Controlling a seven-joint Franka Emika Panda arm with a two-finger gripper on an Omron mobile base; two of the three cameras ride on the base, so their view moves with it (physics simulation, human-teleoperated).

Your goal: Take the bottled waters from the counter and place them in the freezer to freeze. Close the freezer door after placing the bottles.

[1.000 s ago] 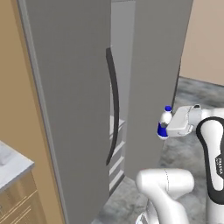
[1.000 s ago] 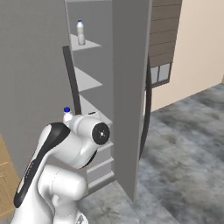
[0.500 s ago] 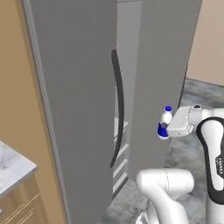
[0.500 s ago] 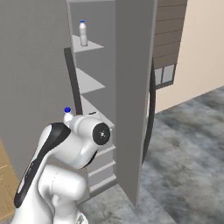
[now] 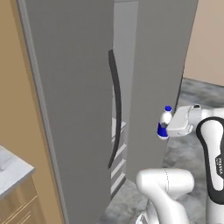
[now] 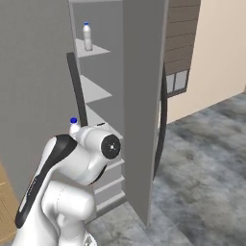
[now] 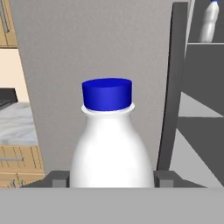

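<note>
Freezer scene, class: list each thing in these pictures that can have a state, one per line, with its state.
Freezer door: swung open.
Fridge door: closed.
Bottle on the top freezer shelf: upright, blue cap on.
Bottle in the gripper: upright, capped, held off any surface.
Gripper: shut on that bottle, outside the freezer.
Freezer shelves: lower ones in view bare.

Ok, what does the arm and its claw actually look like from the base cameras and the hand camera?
The arm is glossy white with rounded, bulbous links and a black stripe along one link. A round dark joint cap sits on its side. Small white lettering marks the link in the left base view. The claw has a pale grey-white housing and two small dark grey finger tips.
</note>
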